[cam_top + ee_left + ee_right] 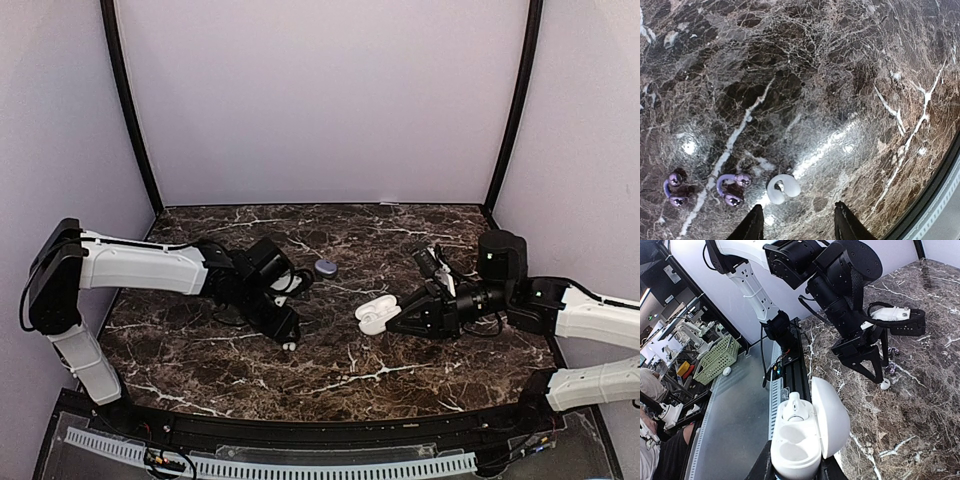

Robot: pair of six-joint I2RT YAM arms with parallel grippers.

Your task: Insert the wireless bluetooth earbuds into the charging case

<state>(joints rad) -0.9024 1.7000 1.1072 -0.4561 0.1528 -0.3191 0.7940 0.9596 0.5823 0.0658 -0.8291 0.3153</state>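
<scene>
My right gripper (398,318) is shut on the open charging case (810,440), a pale white hinged shell whose lid (832,415) is swung aside. One white earbud (796,409) sits in the case's far socket, and the two round hollows nearer me are bare. The case also shows in the top view (374,316). A second white earbud (783,187) lies on the marble, just ahead of the gap between my left gripper's fingers, slightly nearer the left one. That gripper (284,333) is open, pointing down over the earbud (289,346).
Two purple clip-style earbuds (732,189) (674,188) lie left of the white one. A small closed lavender-grey pebble (326,268) rests behind the left gripper. The table's front rail (947,200) runs along its front edge. A green basket (715,360) stands off the table.
</scene>
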